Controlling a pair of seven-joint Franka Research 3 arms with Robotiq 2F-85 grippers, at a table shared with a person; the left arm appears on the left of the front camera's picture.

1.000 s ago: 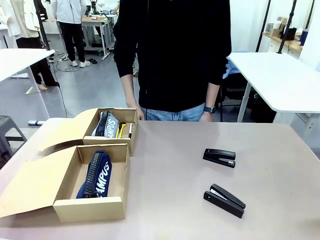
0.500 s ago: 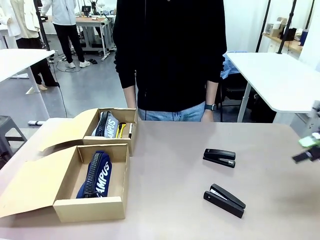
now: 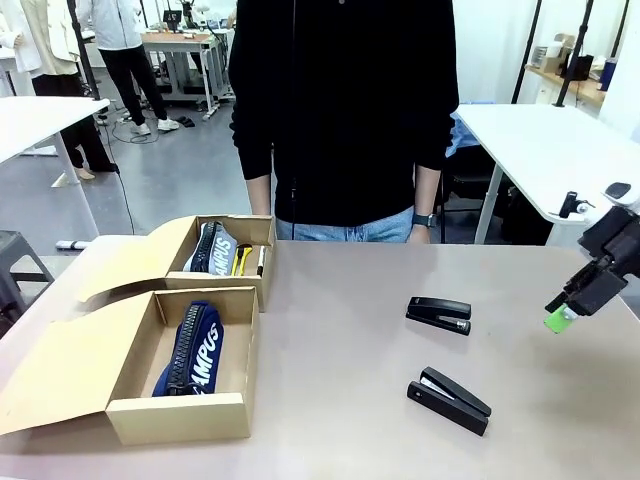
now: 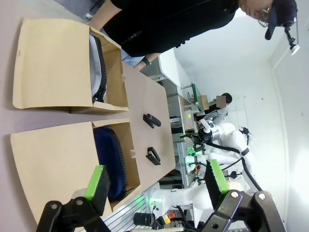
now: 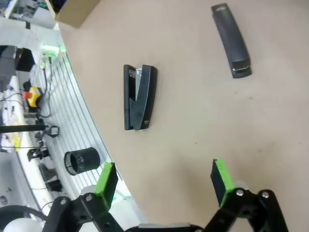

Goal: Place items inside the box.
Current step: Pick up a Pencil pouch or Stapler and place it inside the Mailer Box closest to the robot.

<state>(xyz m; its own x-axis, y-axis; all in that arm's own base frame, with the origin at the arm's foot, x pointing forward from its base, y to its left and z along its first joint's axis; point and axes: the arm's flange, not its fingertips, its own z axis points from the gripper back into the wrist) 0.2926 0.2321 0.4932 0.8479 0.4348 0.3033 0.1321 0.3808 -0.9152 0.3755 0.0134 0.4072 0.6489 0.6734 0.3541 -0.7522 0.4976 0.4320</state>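
1. The desk [image 3: 340,360] carried two open cardboard boxes at its left side and two black staplers to the right of the middle.
2. The near box [image 3: 178,418] held the navy zip pouch [image 3: 190,350], lettered "CAMPUS", which lay lengthwise inside it.
3. The far box [image 3: 262,232] stood just beyond the near box. It held a grey-and-dark pouch [image 3: 210,248] on its left side, the yellow utility knife [image 3: 241,260] beside that pouch, and the slim pen [image 3: 261,262] against its right wall.
4. Both box lids lay folded out flat to the left.
5. The far stapler [image 3: 438,314] and the near stapler [image 3: 448,400] lay on the bare desk, apart from each other and well apart from both boxes. The near stapler was slightly sprung open.
6. The right claw [image 3: 570,305] hung above the right edge of the desk, to the right of both staplers. In the right wrist view its jaws stood wide, with nothing between them and only bare desk below.
7. The left claw [image 4: 157,179] was also spread wide and empty, at the left of the boxes, looking across them toward the staplers.
8. A person [image 3: 345,110] in a black top stood at the far side of the desk.
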